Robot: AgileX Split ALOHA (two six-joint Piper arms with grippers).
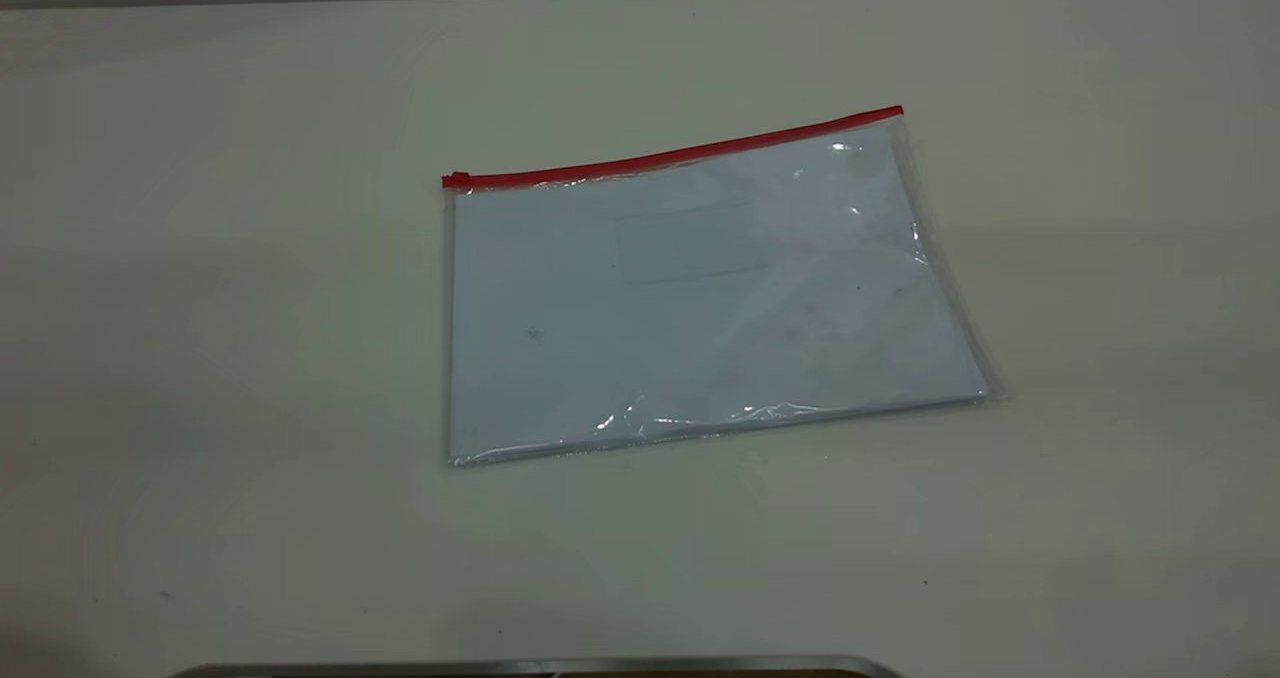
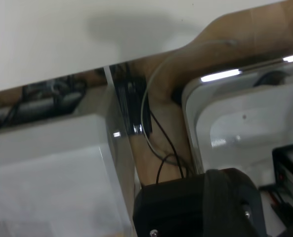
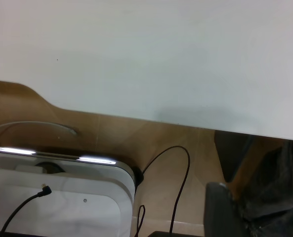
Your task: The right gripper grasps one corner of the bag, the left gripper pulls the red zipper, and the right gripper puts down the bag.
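The bag lies flat on the table, red zipper along its far edge; both grippers are partly open.

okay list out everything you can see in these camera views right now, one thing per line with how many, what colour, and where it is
Bag: one, clear plastic with white sheets inside, flat on the table, middle of the exterior view.
Red zipper: one, bright red, along the bag's far long edge; slider tab at its left end.
Label pocket: one, clear, on the bag's face just below the zipper.
Table: one, off-white, under the bag.
Cables: a few, black, below the table edge in the wrist views.
Left gripper: one, black, only partly seen in its own wrist view, off the table.
Right gripper: one, black, only partly seen in its own wrist view.
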